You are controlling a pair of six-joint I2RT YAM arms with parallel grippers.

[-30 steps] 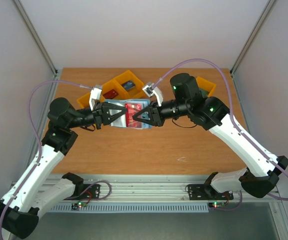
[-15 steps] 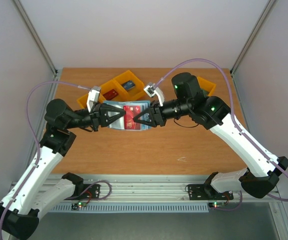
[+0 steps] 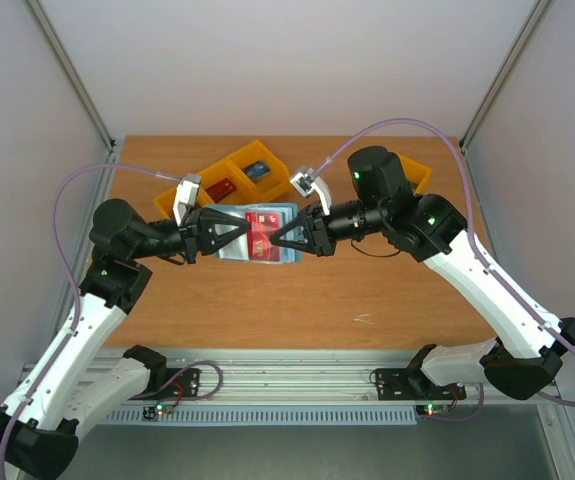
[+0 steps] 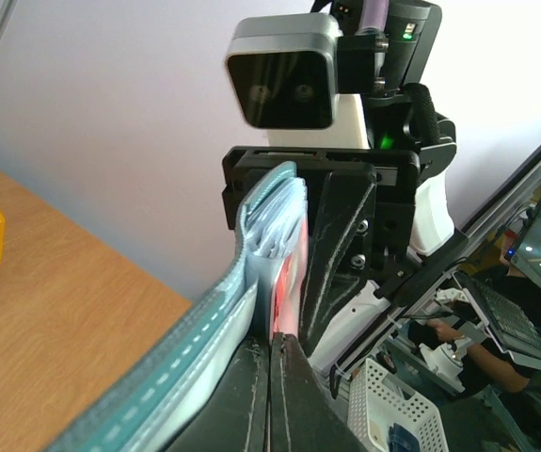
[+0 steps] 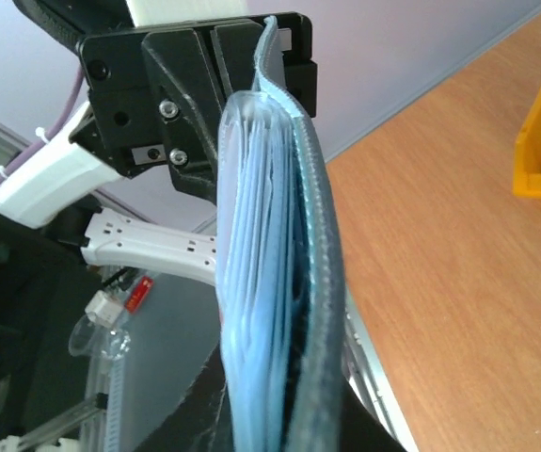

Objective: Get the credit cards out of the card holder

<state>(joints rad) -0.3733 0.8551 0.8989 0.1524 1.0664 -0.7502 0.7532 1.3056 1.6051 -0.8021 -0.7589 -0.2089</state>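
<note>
The blue-teal card holder [image 3: 279,240] hangs open in the air between my two grippers, above the table's middle. My right gripper [image 3: 274,238] is shut on its right edge; in the right wrist view the holder [image 5: 284,282] stands edge-on between my fingers [image 5: 204,414]. A red credit card [image 3: 258,233] shows against its light blue pockets. My left gripper [image 3: 246,232] is shut on this card; in the left wrist view the card's red edge [image 4: 285,292] runs into the closed jaws [image 4: 272,348] beside the holder [image 4: 237,282]. Any other cards inside are hidden.
Orange bins [image 3: 235,163] stand at the table's back behind the grippers, one holding a red card [image 3: 219,187], another a blue card [image 3: 258,171]. Another orange bin [image 3: 417,175] sits behind the right arm. Frame posts stand at both back corners.
My right gripper has shifted a little to the right. My left arm has drawn back slightly to the left. Both stay shut.
</note>
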